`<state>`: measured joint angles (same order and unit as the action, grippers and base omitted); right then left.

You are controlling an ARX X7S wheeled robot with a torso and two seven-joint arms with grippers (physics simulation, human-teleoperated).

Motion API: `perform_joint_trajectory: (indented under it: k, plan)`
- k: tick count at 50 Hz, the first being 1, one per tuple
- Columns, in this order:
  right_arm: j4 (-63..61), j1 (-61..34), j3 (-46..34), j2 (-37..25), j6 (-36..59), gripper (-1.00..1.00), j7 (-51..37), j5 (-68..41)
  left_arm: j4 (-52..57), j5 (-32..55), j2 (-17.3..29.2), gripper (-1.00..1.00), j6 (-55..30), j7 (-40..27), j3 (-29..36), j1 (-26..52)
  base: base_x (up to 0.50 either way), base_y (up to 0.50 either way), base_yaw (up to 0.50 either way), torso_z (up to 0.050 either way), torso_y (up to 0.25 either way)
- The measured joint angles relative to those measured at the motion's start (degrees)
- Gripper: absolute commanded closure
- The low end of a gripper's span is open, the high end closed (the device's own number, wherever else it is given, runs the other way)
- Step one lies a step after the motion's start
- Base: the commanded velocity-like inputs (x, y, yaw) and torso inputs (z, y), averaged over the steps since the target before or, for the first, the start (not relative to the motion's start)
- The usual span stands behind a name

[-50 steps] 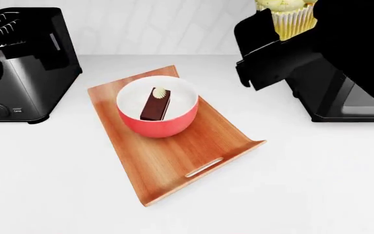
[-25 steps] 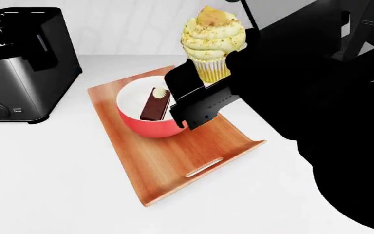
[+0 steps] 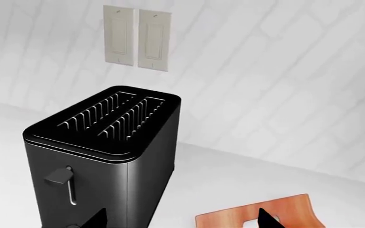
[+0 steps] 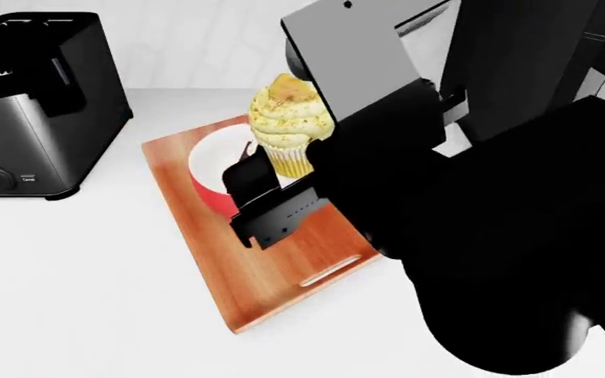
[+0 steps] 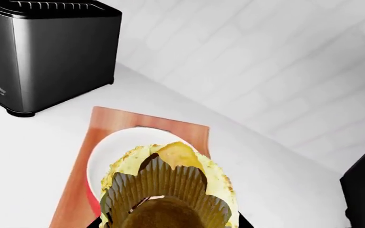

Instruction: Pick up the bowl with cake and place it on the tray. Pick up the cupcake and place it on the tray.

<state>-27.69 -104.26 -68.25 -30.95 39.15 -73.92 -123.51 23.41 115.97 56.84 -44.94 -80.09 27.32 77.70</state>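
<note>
Right end effector (image 4: 281,185) pinches the cupcake (image 4: 287,134) by its wrapper above the tray (image 4: 271,283); you hold something light, soft, easily crushed—grip low, gently.

A pale yellow swirled cupcake (image 4: 289,124) with tan topping and pleated yellow wrapper; a red, white-lined round bowl (image 4: 210,176); an orange-brown wood-grain tray (image 4: 229,260); a glossy black toaster (image 4: 31,102).

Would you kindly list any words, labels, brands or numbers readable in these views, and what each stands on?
None can be read.
Toaster: a small white marking beside its front knob, too small to read.
Right gripper: faint marks on its dark body, illegible.
Wall switch plates: blank.
</note>
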Motion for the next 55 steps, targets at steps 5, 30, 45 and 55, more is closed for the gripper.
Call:
perform_joint_trajectory:
  k: [5,30,45,55]
  plan:
    - [0.14,2.20,-0.48,0.61,-0.83,1.00,1.09,2.02,0.03,0.01,0.08,-1.00,0.01,0.00,0.11,0.09,0.00,0.00,0.00,0.000,0.000]
    - [-0.32,8.84,-2.04,3.12,-3.59,1.00,3.78,7.08,-0.07,0.12,0.27,-1.00,0.07,-0.02,0.77,0.62,0.00,0.00,0.00,0.000,0.000]
    - [0.19,11.53,-3.29,5.07,-4.28,1.00,5.26,9.73,0.16,-0.12,0.54,-1.00,0.40,0.24,1.01,0.26,0.00,0.00,0.00,0.000,0.000]
    - [0.63,12.61,-4.19,6.11,-4.26,1.00,5.96,10.79,0.25,-0.21,0.74,-1.00,0.56,0.34,1.17,0.14,0.00,0.00,0.00,0.000,0.000]
